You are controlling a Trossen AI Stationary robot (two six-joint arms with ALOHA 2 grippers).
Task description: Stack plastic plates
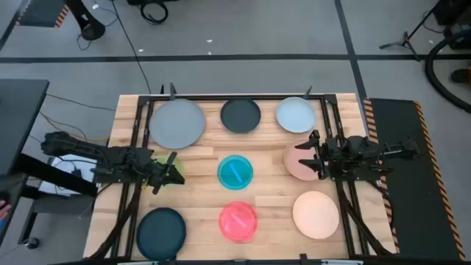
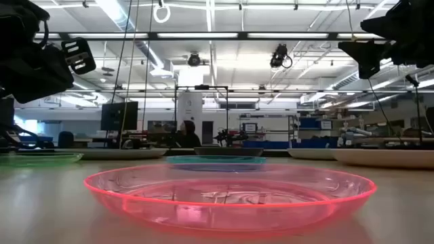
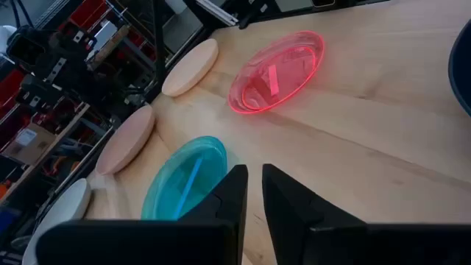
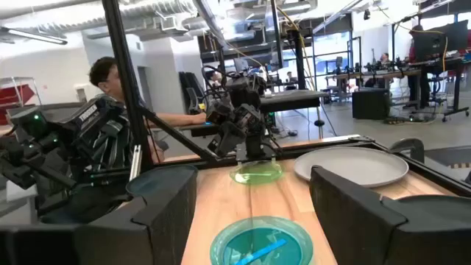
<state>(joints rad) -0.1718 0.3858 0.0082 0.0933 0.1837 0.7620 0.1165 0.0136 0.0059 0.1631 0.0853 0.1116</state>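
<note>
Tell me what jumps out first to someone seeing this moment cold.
The bright red plate at the table's front centre and the translucent teal plate behind it. The left tool, shut, hovers above a small green plate left of the teal one; the right tool hangs open over a pink plate on the right.

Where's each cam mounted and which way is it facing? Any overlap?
High: overhead, straight down on the table; both arms, left gripper, right gripper.
Low: table-top height, level across the red plate into the room; arms at upper corners.
Left wrist: past its own nearly shut fingers toward red plate and teal plate.
Right wrist: between its own open fingers, across the teal plate at the left arm.
Shared: both wrist views see the teal plate.
</note>
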